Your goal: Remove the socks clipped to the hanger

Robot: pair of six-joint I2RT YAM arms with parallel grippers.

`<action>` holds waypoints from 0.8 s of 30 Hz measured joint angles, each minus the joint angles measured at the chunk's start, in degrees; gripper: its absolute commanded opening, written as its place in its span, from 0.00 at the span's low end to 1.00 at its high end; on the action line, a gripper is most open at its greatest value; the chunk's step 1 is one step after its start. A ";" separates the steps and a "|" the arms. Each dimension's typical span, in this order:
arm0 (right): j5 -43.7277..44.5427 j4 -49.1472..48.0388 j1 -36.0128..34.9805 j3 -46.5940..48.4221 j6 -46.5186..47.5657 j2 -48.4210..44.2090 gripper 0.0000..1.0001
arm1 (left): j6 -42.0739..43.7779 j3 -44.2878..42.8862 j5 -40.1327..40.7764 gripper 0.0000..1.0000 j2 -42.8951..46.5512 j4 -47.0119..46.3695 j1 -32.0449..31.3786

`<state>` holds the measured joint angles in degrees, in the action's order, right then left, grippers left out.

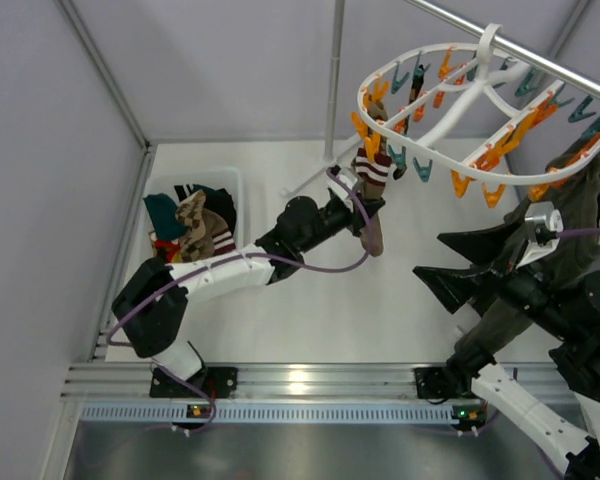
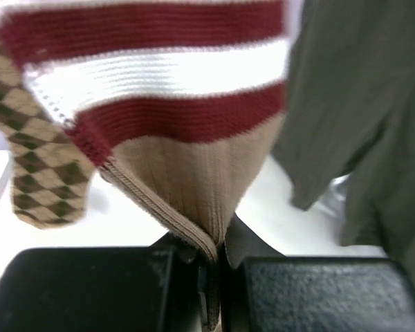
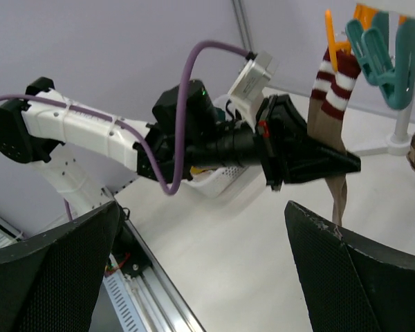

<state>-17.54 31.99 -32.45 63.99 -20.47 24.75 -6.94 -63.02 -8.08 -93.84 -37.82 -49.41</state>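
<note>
White table [image 1: 280, 330]: L gripper [image 2: 218, 266] tight on striped sock [image 2: 187, 173] at hanger [image 1: 467, 97]; R gripper [image 1: 428, 255] wide, empty.

Bright even light; base rail [image 1: 298, 381] glare; left wrist view blurred.

— Any lettering on your feeds?

— Nothing I can read. The white camera housing [image 3: 252, 76] on the left arm [image 3: 83, 128] shows me no legible print, and the small red mark [image 3: 264, 129] further along that arm is too small to make out.

— And the laundry?

— Only patterns: red and white bands on the striped sock [image 2: 159, 104], brown diamonds on the argyle sock [image 2: 34, 159]. The hanger [image 1: 420, 60] looks like plain plastic from here.
</note>
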 measured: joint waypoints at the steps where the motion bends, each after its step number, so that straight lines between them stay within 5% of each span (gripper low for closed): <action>1: -0.42 -0.28 0.00 0.98 0.00 0.68 0.99 | 0.02 1.05 1.99 0.00 1.40 -0.13 -1.57; 6: -2.89 -2.60 0.00 6.40 0.28 6.34 0.86 | -0.61 4.85 7.91 0.00 6.10 -0.83 -7.85; 14: -3.50 -10.78 0.00 7.72 -4.28 20.02 0.62 | -3.06 10.10 11.63 0.00 11.04 -0.76 -7.56; 24: 11.76 -16.94 -1.20 6.27 -10.95 25.44 0.57 | -4.79 10.75 11.47 0.00 14.03 -0.61 -7.58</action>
<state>-5.78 15.05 -33.65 70.26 -31.42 50.19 -11.73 -52.27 3.40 -79.81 -38.44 -56.99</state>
